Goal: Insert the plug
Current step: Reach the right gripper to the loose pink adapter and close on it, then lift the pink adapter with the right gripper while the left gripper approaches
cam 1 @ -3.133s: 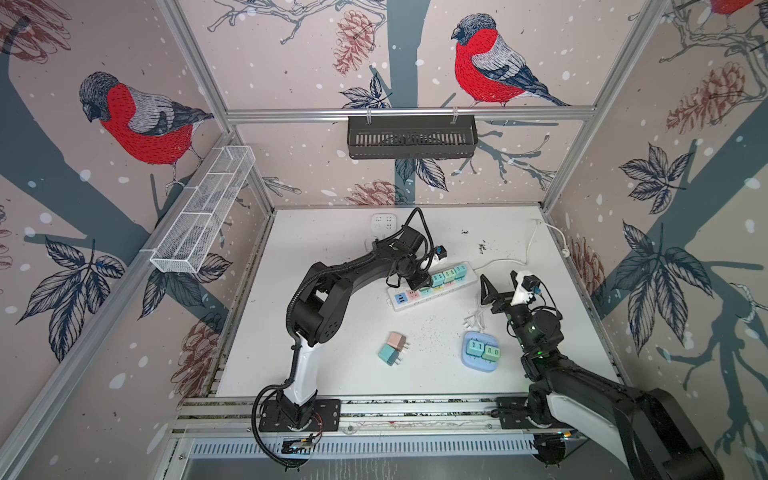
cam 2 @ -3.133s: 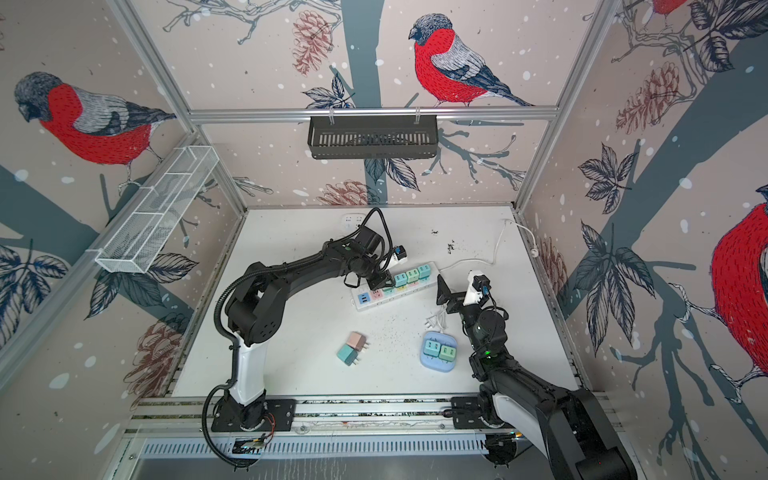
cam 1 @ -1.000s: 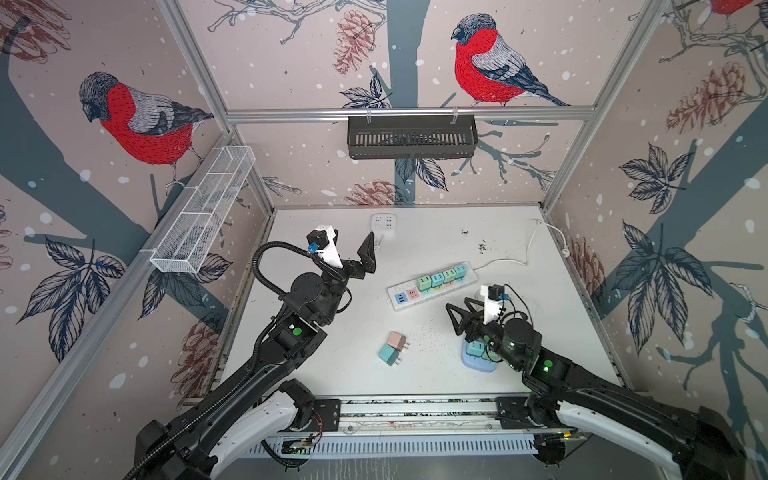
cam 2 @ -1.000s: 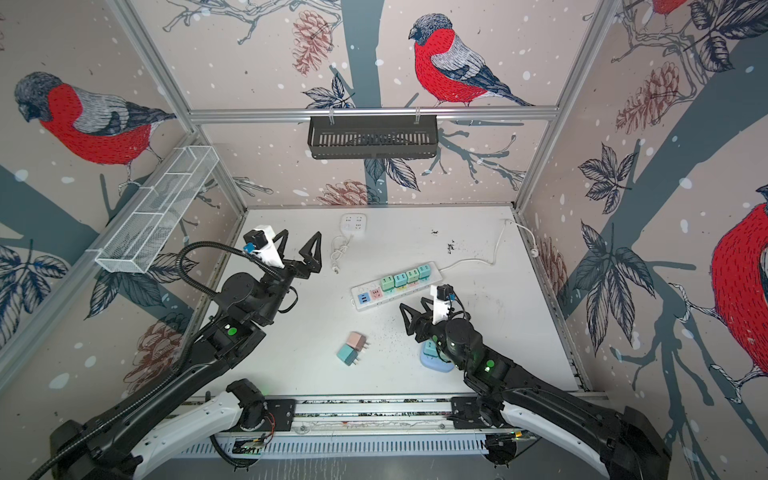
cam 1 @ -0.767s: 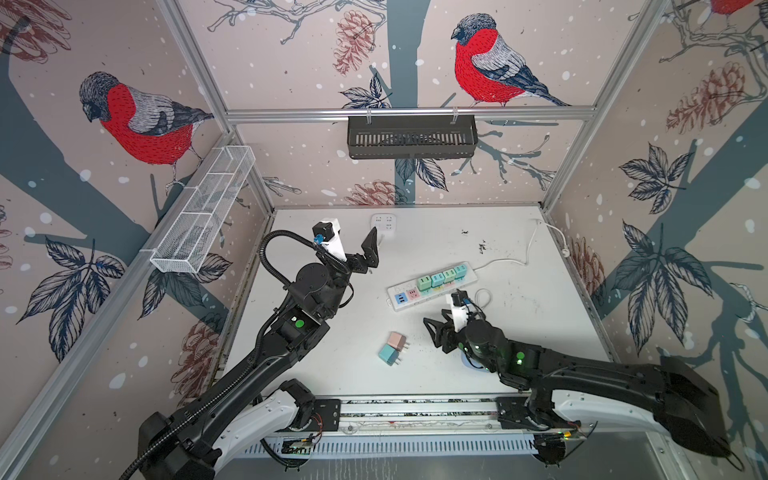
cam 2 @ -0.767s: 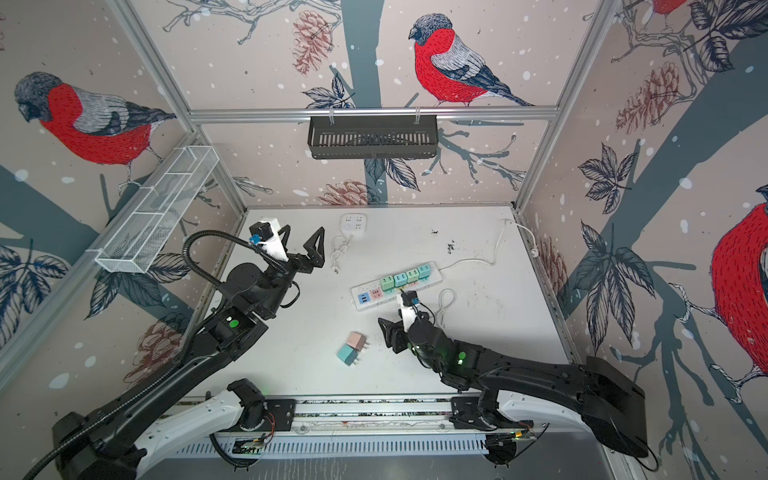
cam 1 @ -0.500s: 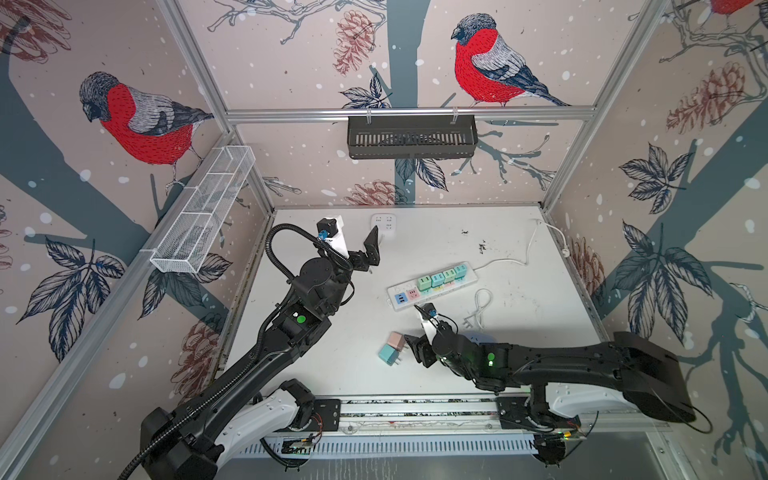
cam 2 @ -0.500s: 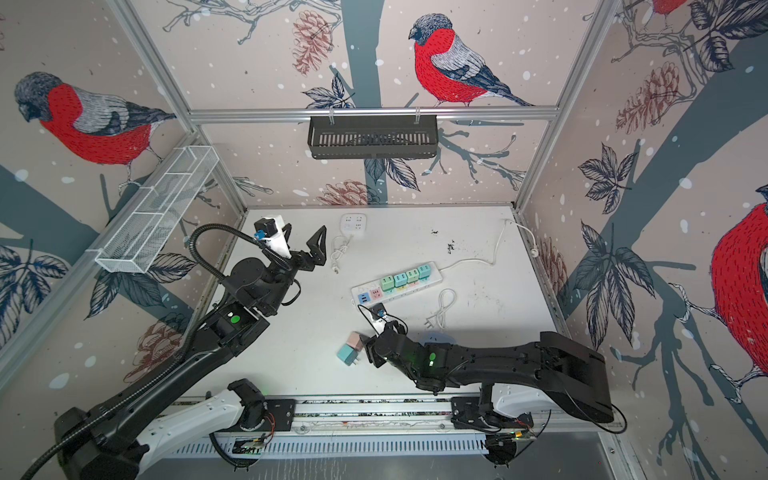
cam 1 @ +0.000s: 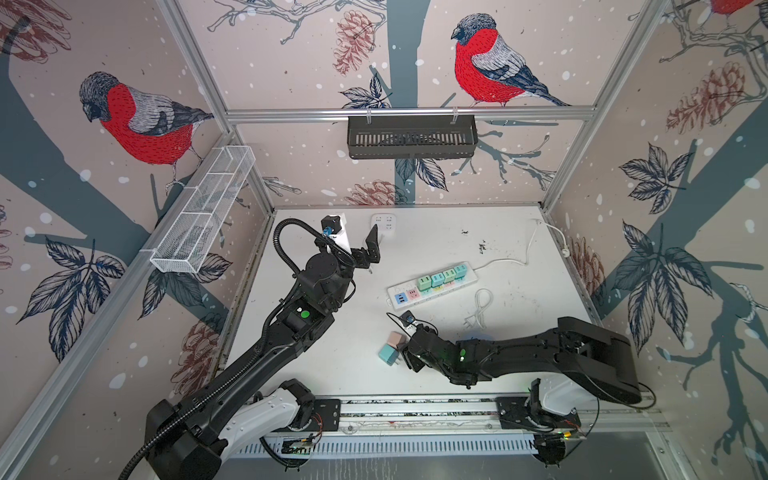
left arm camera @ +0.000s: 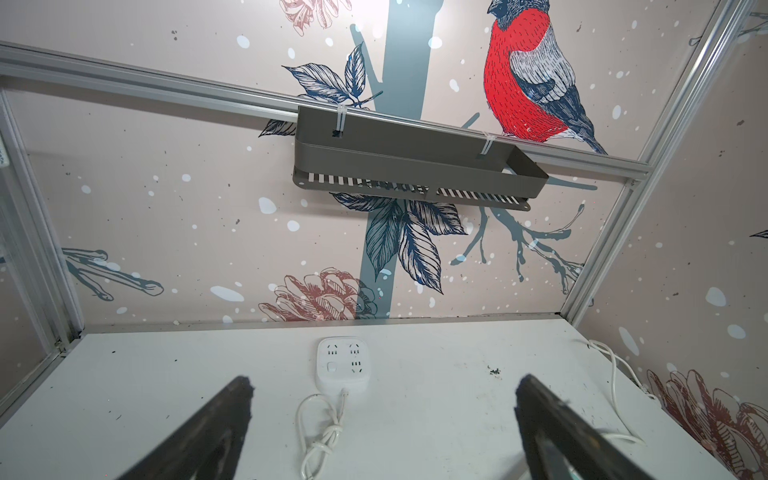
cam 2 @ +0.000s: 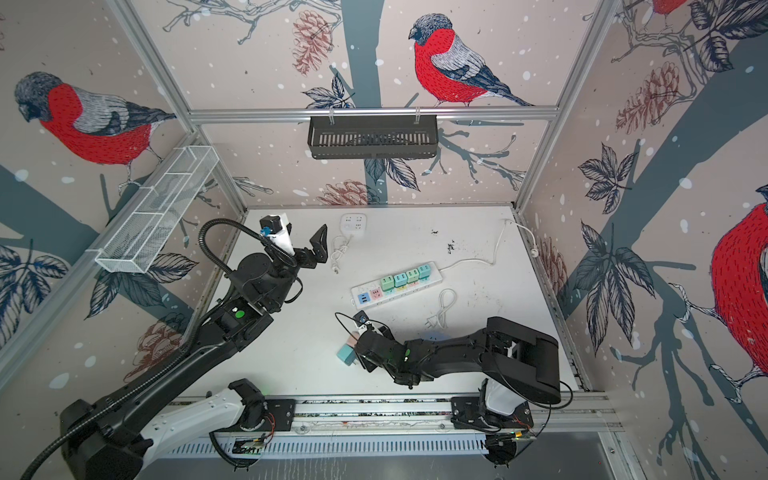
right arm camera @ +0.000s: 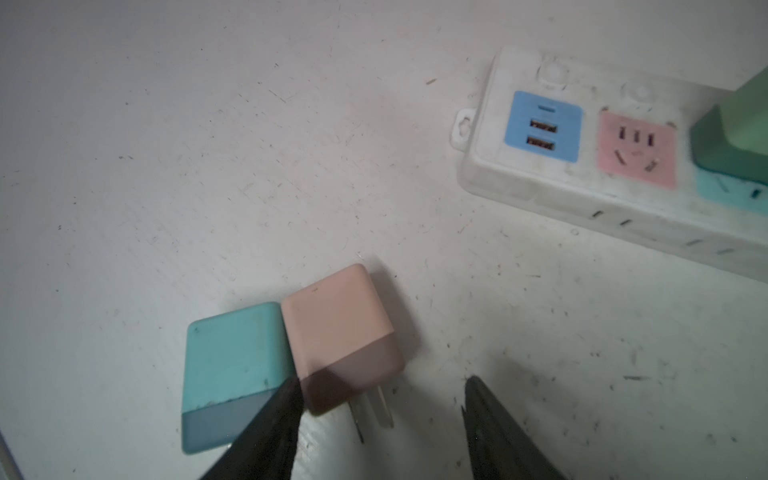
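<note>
Pink plug (right arm camera: 338,332) lies flat on the white table (right arm camera: 166,166) in the right wrist view. Its prongs (right arm camera: 374,409) point toward the gripper, and one side touches a teal plug (right arm camera: 232,365). Right gripper (right arm camera: 381,383) is low over it, jaws partly open, nothing clamped. The prongs sit in the gap. One finger (right arm camera: 274,419) overlaps the seam between the two plugs, contact unclear; the other stands clear. Power strip (right arm camera: 582,195) is near, apart from both plugs. Its pink socket (right arm camera: 636,149) is empty, with a blue USB panel (right arm camera: 542,124) beside it and a green plug (right arm camera: 735,137) seated next along.

Left wrist view shows none of that. Left gripper (left arm camera: 384,386) has jaws spread wide and empty, raised off the table. Past them are a square white socket block (left arm camera: 343,363) with its knotted cord (left arm camera: 320,432), and a black shelf (left arm camera: 415,166) on the back rail.

Both top views hide the right gripper's fingertips under its own wrist, so the jaw gap is unreadable there. In a top view the pink plug (cam 1: 397,338) and teal plug (cam 1: 388,355) show at front middle, just beside the right gripper. In a top view the pink plug (cam 2: 351,340) is nearly covered. Only these views show the whole strip: four seated plugs (cam 1: 442,277) in a row, and a loose cable loop (cam 1: 480,307) between strip and right arm. Left gripper is at rear left, near the socket block.
</note>
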